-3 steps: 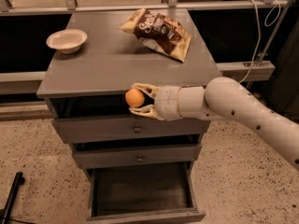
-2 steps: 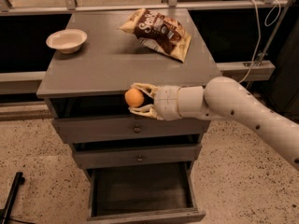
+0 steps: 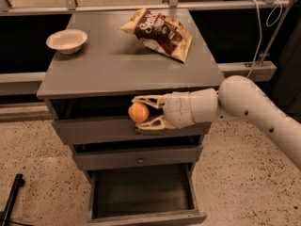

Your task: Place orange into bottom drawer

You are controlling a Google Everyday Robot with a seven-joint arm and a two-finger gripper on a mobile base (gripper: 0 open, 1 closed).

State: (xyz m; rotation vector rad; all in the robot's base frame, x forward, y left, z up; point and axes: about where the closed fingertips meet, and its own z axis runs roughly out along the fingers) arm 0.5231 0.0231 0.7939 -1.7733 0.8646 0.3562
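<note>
My gripper (image 3: 137, 112) is shut on the orange (image 3: 138, 112), a small round fruit held between the two cream fingers. It hangs in front of the grey cabinet's top drawer (image 3: 94, 130), just below the tabletop's front edge. The white arm (image 3: 254, 107) reaches in from the right. The bottom drawer (image 3: 141, 192) is pulled out below, its dark grey inside showing and nothing visible in it. The orange is above the drawer's opening, well clear of it.
A white bowl (image 3: 67, 41) stands at the cabinet top's back left. A brown chip bag (image 3: 161, 32) lies at the back right. The middle drawer (image 3: 139, 157) is closed. A black pole (image 3: 10, 199) leans at the lower left on the speckled floor.
</note>
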